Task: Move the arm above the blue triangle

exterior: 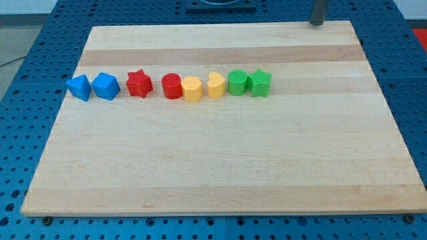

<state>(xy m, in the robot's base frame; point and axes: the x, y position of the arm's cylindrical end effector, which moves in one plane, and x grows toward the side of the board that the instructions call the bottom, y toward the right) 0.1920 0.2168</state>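
Several blocks stand in a row across the upper part of the wooden board (220,167). The blue triangle (79,87) is at the row's left end, with a blue cube (105,86) just to its right. My tip (317,23) is at the board's top edge near the view's top right, far to the right of and above the blue triangle. It touches no block.
To the right of the blue blocks stand a red star (139,84), a red cylinder (171,86), a yellow block (192,89), a yellow heart (215,85), a green cylinder (237,83) and a green star (259,83). A blue perforated table surrounds the board.
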